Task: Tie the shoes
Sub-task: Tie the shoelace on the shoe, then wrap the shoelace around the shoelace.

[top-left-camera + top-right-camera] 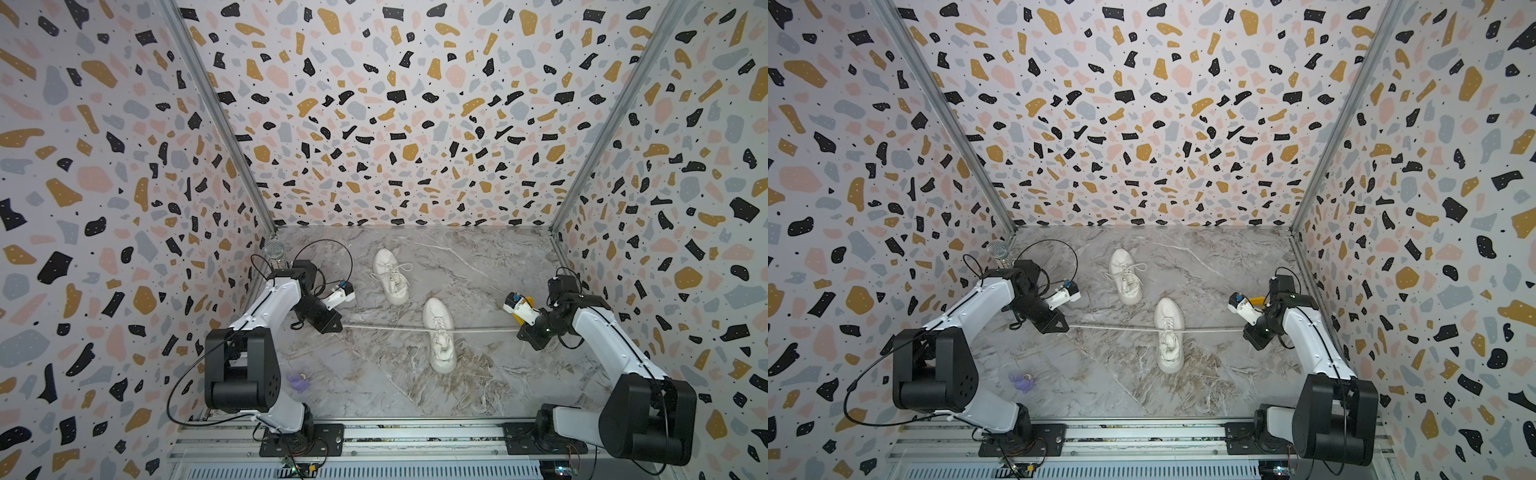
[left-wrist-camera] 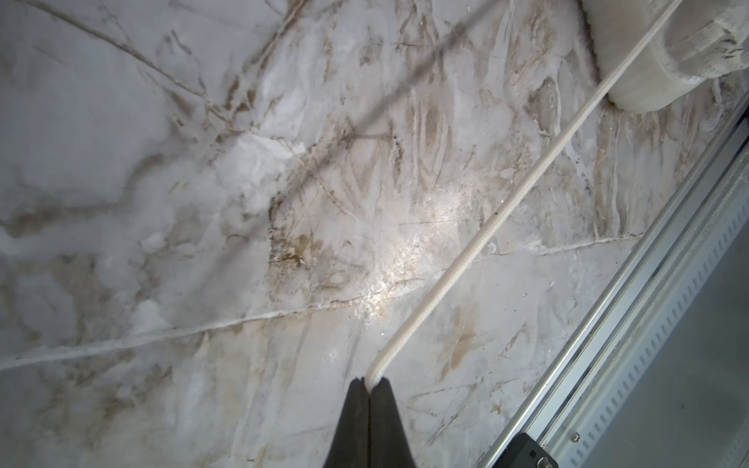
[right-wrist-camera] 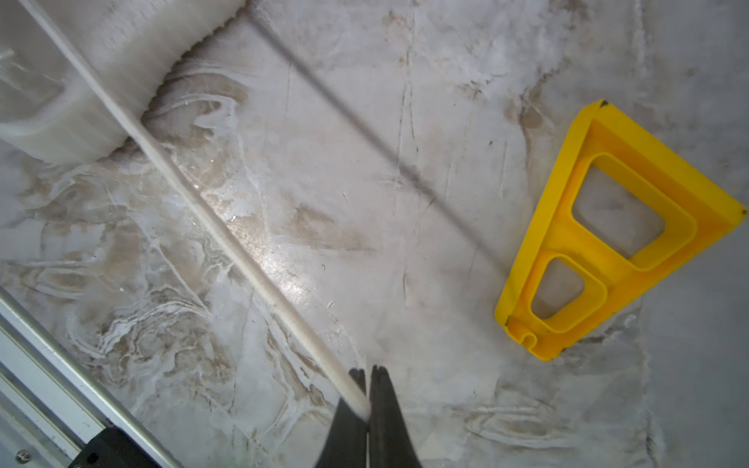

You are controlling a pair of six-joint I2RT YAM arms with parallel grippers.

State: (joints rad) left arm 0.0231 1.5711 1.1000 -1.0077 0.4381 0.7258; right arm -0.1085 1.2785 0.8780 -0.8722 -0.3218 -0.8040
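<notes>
While both arms reach in low from opposite sides, the near shoe (image 1: pixel 439 334) sits about mid-table on the marble tabletop (image 1: pixel 478 266), lying lengthwise front to back. Its laces are pulled out sideways into one straight line.

The left gripper (image 2: pixel 369 381) has its jaws pressed together on the end of the left lace strand (image 2: pixel 486 227). In the wrist view the cord comes right out from btwn the black tips. The right gripper (image 3: pixel 368 372) is the same, pinching the right lace strand (image 3: pixel 227 239). Both strands look taut and held off the surface (each throws a thin shadow on the marble, well apart from the cord). In both top views they meet at the shoe's lacing, approx. halfway along it.

The far shoe (image 1: pixel 390 276) lies further back and a bit left, apart from the near one. It has lace loops on top, but I can't tell if they're knotted.

A yellow plastic piece (image 3: pixel 608 227) lies flat near the right gripper. A small purple item (image 1: pixel 298 382) sits by the left arm's base, and a clear glass-like object (image 1: pixel 275 251) stands in the back-left corner.
</notes>
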